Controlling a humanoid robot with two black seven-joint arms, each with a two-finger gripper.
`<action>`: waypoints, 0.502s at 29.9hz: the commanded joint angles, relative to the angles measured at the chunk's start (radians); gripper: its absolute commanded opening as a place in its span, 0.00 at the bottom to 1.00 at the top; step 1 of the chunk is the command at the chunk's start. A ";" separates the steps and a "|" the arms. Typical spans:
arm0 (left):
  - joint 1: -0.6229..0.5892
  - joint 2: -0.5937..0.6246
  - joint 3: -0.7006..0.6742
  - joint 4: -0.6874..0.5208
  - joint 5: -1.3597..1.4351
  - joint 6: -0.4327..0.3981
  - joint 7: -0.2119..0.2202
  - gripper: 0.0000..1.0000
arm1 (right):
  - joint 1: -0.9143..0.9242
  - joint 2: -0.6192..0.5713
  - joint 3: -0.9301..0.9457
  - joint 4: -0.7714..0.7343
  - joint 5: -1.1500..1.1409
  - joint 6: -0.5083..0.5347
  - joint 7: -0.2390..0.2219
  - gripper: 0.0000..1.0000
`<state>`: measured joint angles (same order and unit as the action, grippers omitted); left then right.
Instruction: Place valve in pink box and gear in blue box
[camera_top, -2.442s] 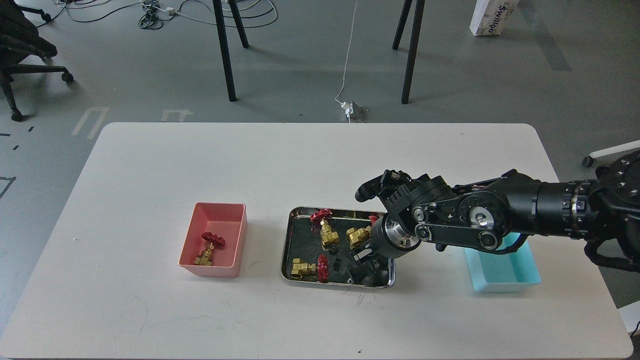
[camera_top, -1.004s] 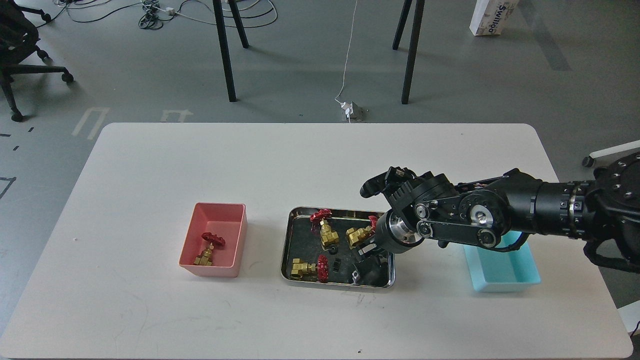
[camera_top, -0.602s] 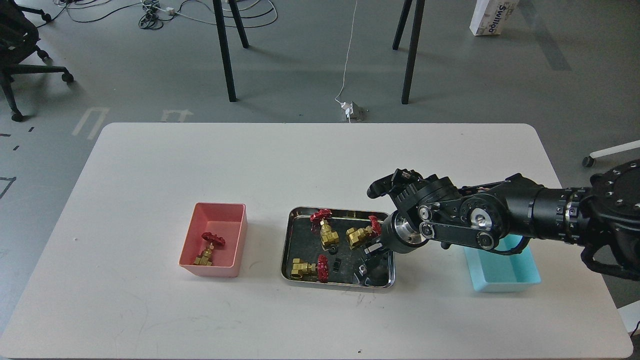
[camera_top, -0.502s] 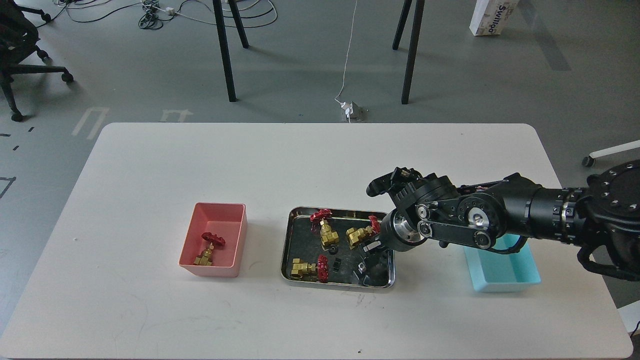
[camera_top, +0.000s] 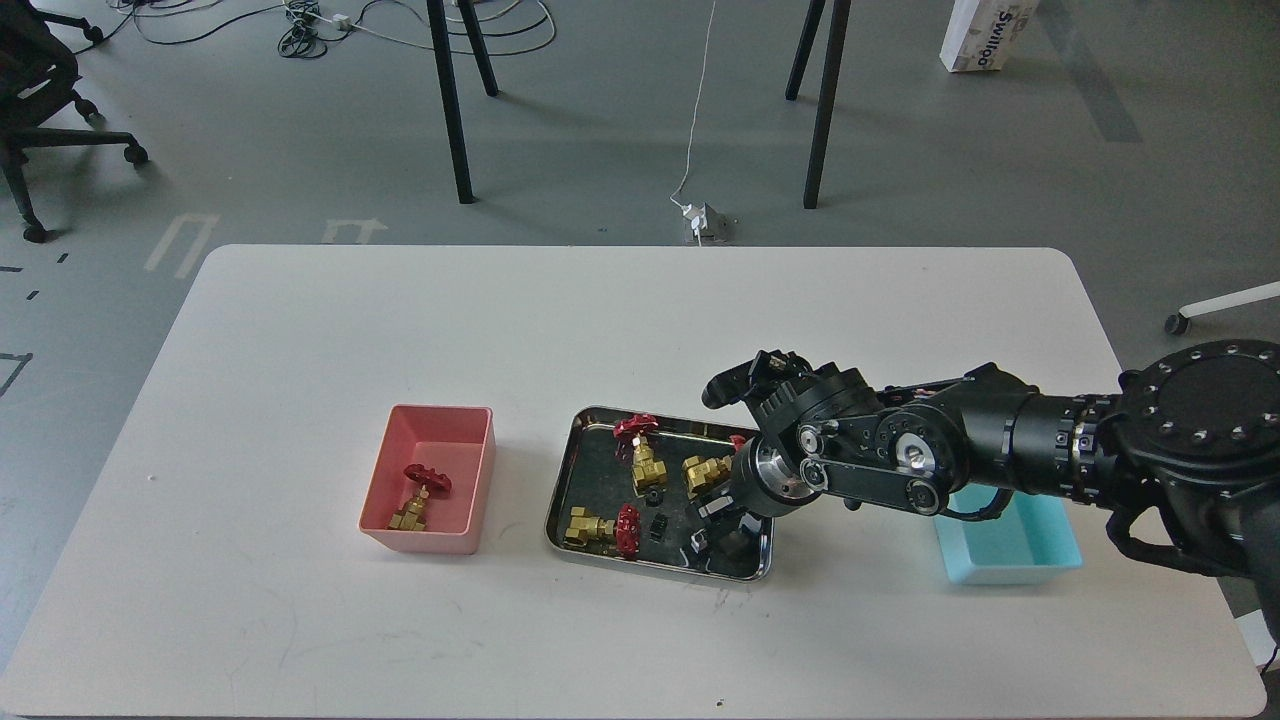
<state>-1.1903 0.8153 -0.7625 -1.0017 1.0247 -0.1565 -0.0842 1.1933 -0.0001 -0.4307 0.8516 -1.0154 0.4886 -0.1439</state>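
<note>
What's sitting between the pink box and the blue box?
In the head view, the shiny steel tray lies between the pink box and the blue box, with my right hand reaching into it.

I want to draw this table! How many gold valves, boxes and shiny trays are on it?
Valves: 4, one in the pink box at, three in the tray at.
Boxes: 2, pink and blue.
Trays: 1.
Total: 7.
</note>
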 joint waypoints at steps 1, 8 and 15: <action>0.000 0.005 -0.001 0.000 0.000 -0.008 0.000 0.99 | 0.009 0.000 0.000 0.001 0.001 0.000 0.000 0.25; 0.000 0.005 -0.005 0.000 0.000 -0.009 0.000 0.99 | 0.029 0.000 0.001 0.012 0.008 0.000 0.003 0.08; 0.000 0.007 -0.005 0.000 0.000 -0.009 0.000 0.99 | 0.057 0.000 0.004 0.026 0.014 0.000 0.010 0.03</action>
<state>-1.1903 0.8209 -0.7670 -1.0017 1.0247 -0.1657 -0.0844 1.2332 0.0001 -0.4293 0.8693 -1.0055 0.4888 -0.1379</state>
